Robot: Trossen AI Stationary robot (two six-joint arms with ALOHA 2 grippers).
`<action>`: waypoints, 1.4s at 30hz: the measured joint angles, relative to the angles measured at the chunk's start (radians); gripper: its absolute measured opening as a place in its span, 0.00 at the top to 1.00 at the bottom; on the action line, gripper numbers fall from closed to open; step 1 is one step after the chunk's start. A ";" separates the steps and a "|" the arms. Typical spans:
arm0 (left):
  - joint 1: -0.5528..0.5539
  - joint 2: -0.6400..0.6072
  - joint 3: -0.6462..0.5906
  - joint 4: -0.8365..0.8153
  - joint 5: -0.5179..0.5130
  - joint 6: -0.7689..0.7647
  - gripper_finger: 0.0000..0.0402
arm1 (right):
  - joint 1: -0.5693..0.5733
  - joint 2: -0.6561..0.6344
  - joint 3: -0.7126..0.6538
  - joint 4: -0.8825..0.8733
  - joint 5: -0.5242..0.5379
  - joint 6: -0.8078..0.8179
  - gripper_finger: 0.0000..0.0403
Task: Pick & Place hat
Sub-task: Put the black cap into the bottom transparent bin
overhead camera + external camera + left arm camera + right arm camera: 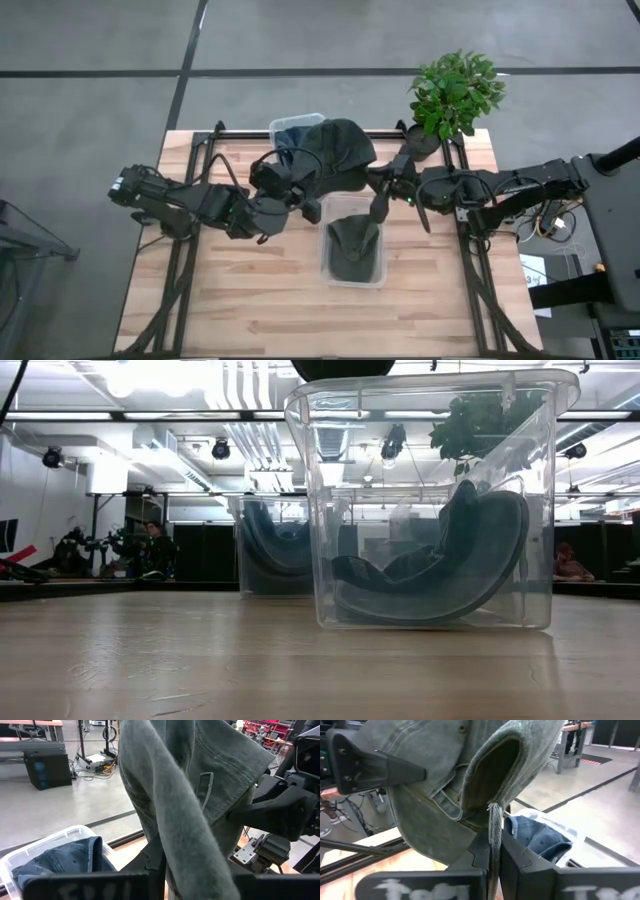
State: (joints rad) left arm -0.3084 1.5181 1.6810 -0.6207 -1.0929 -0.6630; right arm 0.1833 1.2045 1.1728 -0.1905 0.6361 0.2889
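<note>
A grey-green hat (pixel 338 148) hangs above the table's far middle, held between both grippers. My left gripper (pixel 303 178) is shut on its left side and my right gripper (pixel 377 182) on its right side. In the low view only the hat's underside (pixel 343 367) shows at the top edge. A clear bin (pixel 353 272) stands near the table's middle with a dark hat (pixel 440 575) leaning inside against its wall. A second clear bin (pixel 290 126) at the far edge holds a blue hat (pixel 65 860). My left gripper (pixel 165 867) pinches a thick fold of the hat's cloth (pixel 175 835) between its two fingers, reaching from the table's left. The hat is lifted clear of the table. My right gripper (pixel 494 857) pinches the hat's frayed strap (pixel 494 827) by the back opening between its two fingers, reaching from the table's right. The strap runs down between the fingers, and the hat is clear of the table.
A potted plant (pixel 455 90) stands at the far right corner, close behind my right arm. The table's black frame rails (pixel 185 250) run along both sides. Bare wood (pixel 240 300) lies at the near left and near right of the middle bin.
</note>
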 joint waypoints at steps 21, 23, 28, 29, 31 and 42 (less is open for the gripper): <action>-0.010 -0.123 0.001 -0.216 -0.020 0.081 0.54 | -0.001 -0.031 -0.001 -0.089 0.019 0.170 0.98; -0.016 -0.155 0.001 -0.281 -0.020 0.039 0.53 | -0.001 -0.046 -0.001 -0.168 0.020 0.263 0.98; -0.027 -0.215 0.001 -0.534 -0.020 -0.163 0.53 | 0.010 -0.062 -0.001 -0.325 -0.011 0.502 0.98; -0.027 -0.222 0.001 -0.593 -0.021 -0.213 0.53 | 0.014 -0.062 -0.001 -0.336 -0.036 0.534 0.98; -0.027 -0.233 0.001 -0.724 -0.023 -0.321 0.53 | 0.017 -0.057 -0.002 -0.337 -0.100 0.594 0.97; -0.031 -0.281 -0.132 -0.943 -0.025 -0.623 0.53 | 0.097 -0.012 -0.022 -0.535 -0.194 1.007 0.97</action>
State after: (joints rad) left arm -0.3397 1.2371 1.5486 -1.5635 -1.1176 -1.2863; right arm 0.2804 1.1924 1.1511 -0.7260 0.4419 1.2958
